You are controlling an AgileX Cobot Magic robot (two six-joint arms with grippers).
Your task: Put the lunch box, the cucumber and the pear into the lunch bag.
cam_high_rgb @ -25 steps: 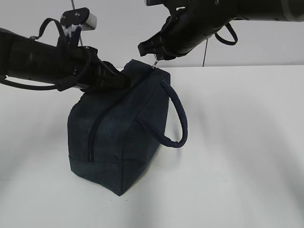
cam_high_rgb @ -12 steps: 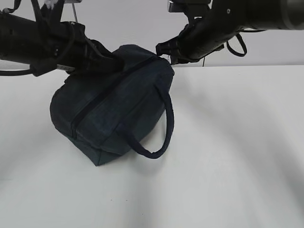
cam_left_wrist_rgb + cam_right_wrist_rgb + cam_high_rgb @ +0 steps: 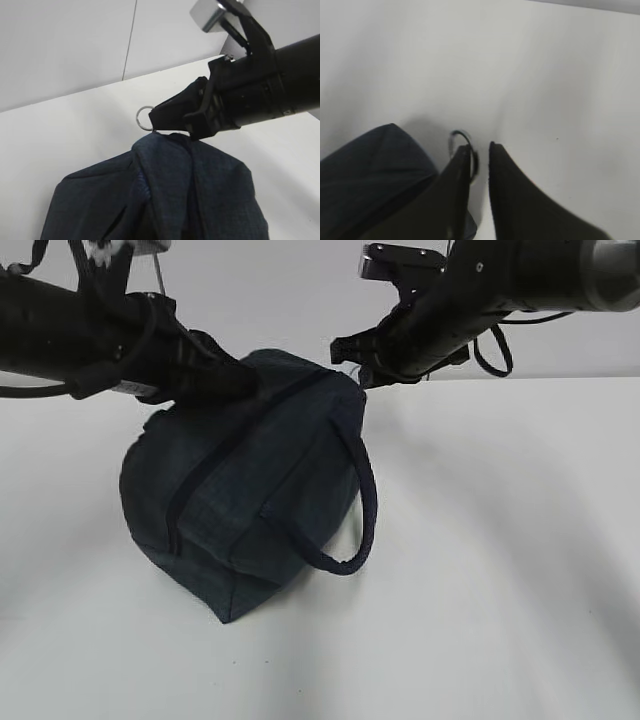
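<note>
The dark navy lunch bag (image 3: 250, 500) stands tilted on one lower corner, zip shut, one loop handle (image 3: 367, 510) hanging to the right. My left gripper (image 3: 243, 387) presses into the bag's top left end. Its fingers are buried in bunched fabric (image 3: 165, 200), so their state is hidden. My right gripper (image 3: 345, 352) sits at the bag's far top corner. Its fingers (image 3: 479, 146) stand slightly apart, and the silver ring pull (image 3: 461, 132) lies against the left finger. The left wrist view shows the ring (image 3: 144, 119) at that gripper's tip. Lunch box, cucumber and pear are out of view.
The white table (image 3: 500, 540) spreads to the right and in front of the bag, with a pale wall (image 3: 260, 300) right behind its far edge. Both black arms cross above the bag's top from either side.
The bag went from upright to tipped and dragged left, then sank a little back to the right. The right gripper's fingers have parted at the ring pull.
</note>
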